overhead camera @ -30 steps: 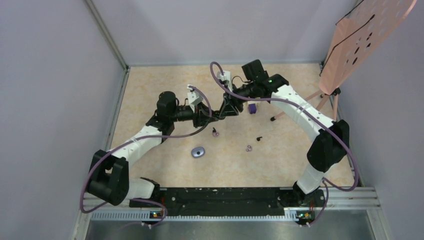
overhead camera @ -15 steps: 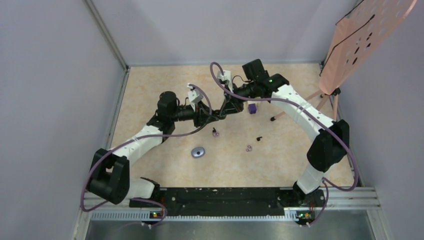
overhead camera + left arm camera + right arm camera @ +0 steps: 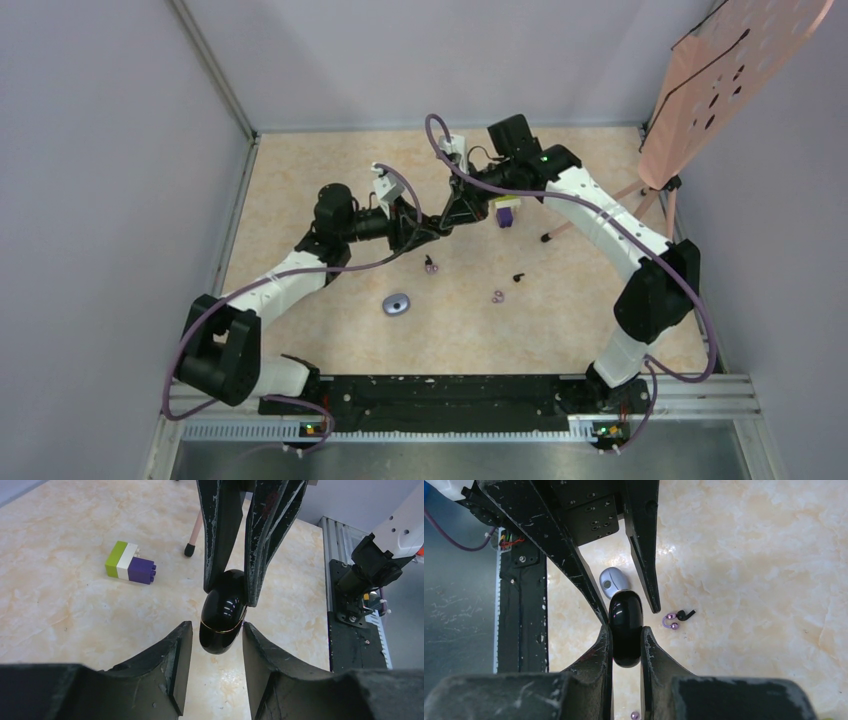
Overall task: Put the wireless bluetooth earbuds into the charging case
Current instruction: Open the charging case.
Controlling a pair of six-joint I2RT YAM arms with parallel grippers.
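Top view, mid-frame: two earbud (image 3: 431, 265) pieces left, earbud (image 3: 518, 277) right, earbud (image 3: 497, 296) just lower left of that. Oval pod (image 3: 397, 304) lower left of all four; brick block (image 3: 507, 211) above them. Left wrist view: charging case (image 3: 223, 612) centre, block upper left.

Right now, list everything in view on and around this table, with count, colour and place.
charging case: 1, glossy black, mid-table, between the two arms' jaws
earbud pieces: 4, loose on the table nearer the bases than the case; two black, two purple rings
oval object: 1, grey-blue, on the table beside the left arm
toy block: 1, green, white and purple, on the table by the right wrist
perforated board: 1, pink, on a stand at the far right
table: 1, beige marbled
left arm: 1, white and black; left jaws open, flanking the case
right arm: 1, white and black; right jaws shut on the case
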